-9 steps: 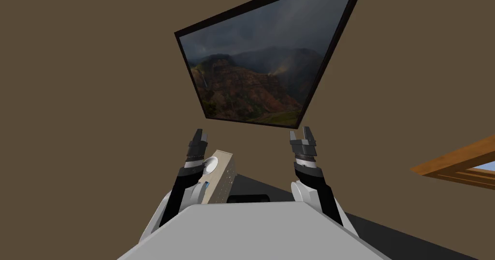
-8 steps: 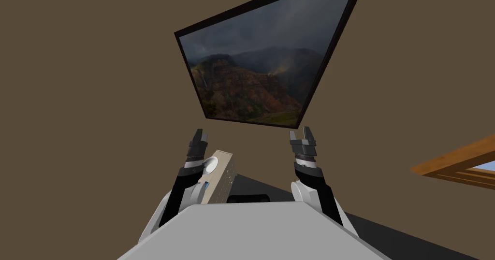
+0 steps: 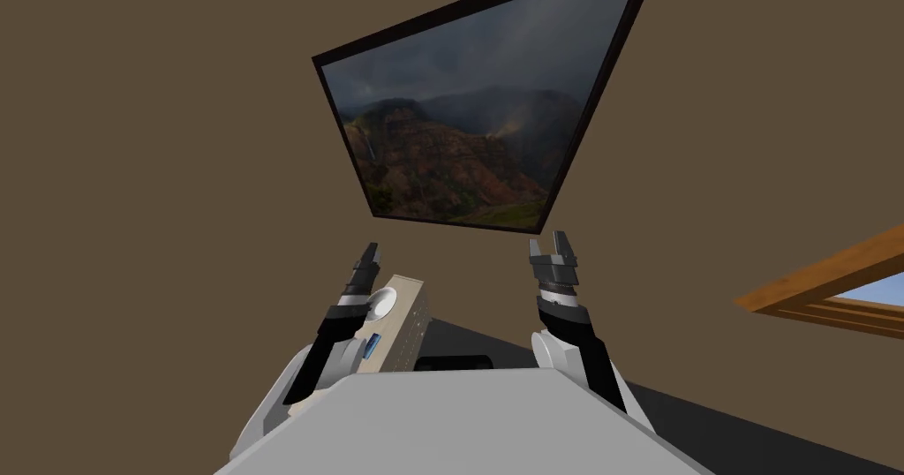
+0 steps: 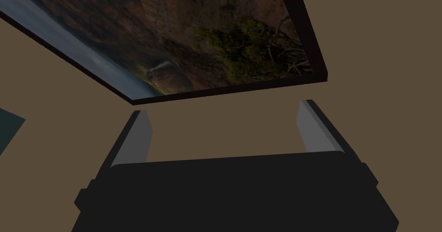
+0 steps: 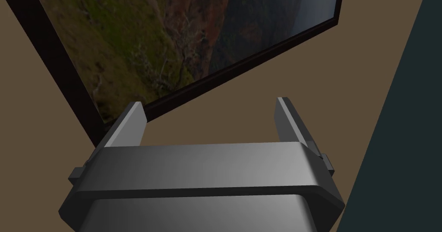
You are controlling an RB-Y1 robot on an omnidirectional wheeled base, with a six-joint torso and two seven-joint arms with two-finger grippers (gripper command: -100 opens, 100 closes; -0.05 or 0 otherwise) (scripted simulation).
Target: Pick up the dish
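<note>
Dish (image 3: pixel 381 302) white, on beige box (image 3: pixel 410 327), just beside left arm. Left gripper (image 3: pixel 372 252) released, pointing at wall; right gripper (image 3: pixel 553 244) likewise released.

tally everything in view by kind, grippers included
grippers: 2 (left gripper, right gripper, both open)
white dish: 1
small blue thing: 1
tan cabinet under those two: 1
framed landscape picture: 1
wooden window frame: 1
total: 7
</note>
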